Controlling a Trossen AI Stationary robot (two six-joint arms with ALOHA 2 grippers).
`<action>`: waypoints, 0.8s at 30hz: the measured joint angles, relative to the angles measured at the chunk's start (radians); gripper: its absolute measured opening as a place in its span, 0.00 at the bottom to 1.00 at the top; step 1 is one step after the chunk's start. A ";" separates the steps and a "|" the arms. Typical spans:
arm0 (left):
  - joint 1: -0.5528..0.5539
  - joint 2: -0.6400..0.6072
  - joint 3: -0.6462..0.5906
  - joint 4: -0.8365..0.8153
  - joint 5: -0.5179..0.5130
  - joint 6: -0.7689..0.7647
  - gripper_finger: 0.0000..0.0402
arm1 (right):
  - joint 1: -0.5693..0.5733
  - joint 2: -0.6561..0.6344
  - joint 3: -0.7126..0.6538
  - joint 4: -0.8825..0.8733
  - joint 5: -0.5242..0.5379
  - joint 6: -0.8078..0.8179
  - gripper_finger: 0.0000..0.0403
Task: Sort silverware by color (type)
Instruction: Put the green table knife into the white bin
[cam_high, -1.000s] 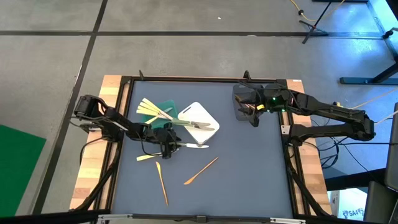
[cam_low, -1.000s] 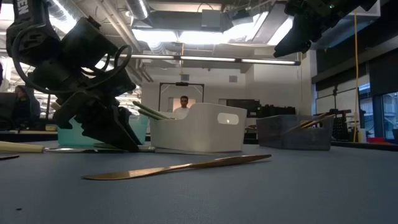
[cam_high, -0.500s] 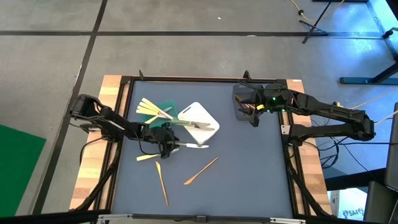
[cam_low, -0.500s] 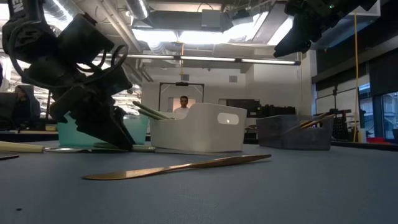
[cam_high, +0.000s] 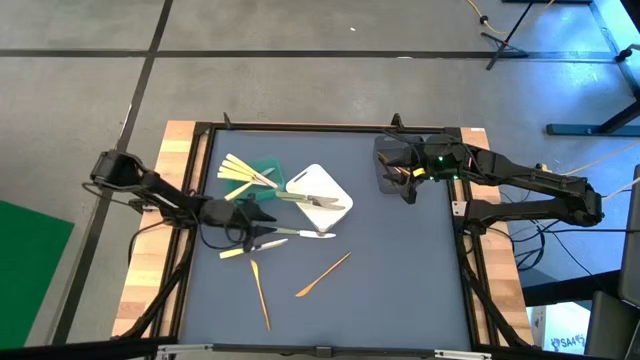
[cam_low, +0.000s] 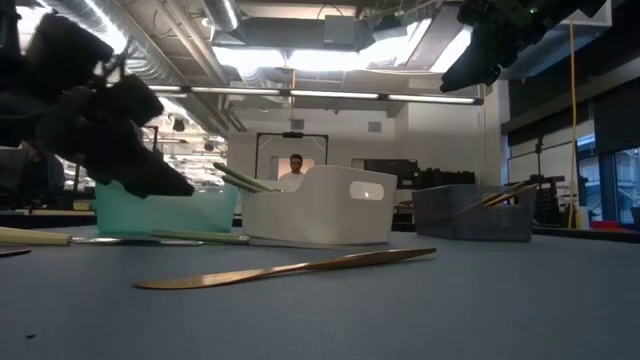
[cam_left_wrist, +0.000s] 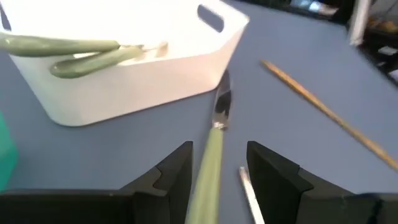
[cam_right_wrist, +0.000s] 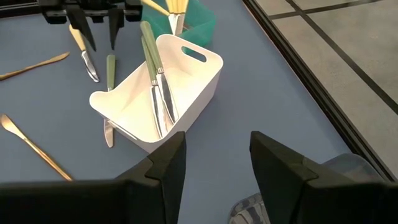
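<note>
- Left gripper (cam_high: 262, 228), left of centre in the high view, fingers apart and empty, raised above and back from a green-handled knife (cam_left_wrist: 210, 163) lying on the table beside the white bin (cam_high: 322, 187)
- Right gripper (cam_high: 400, 185), upper right, fingers spread, holding nothing, above the grey bin (cam_high: 388, 152)

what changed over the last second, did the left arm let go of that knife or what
The left gripper has pulled back toward the table's left edge and lifted, jaws open and empty. The green-handled knife now lies free on the mat beside the white bin; whether it was held before is unclear. The right gripper stayed above the grey bin, and the other utensils and bins did not move.
</note>
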 joint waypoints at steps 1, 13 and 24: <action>-0.007 -0.001 -0.015 0.029 -0.004 0.002 0.36 | 0.000 0.000 0.000 0.000 0.000 0.000 0.42; -0.036 0.020 -0.014 0.008 -0.112 0.089 0.36 | 0.000 0.000 0.000 0.002 0.000 0.000 0.42; -0.055 0.116 0.072 0.011 -0.092 0.115 0.36 | 0.000 0.000 0.000 0.002 0.000 0.000 0.42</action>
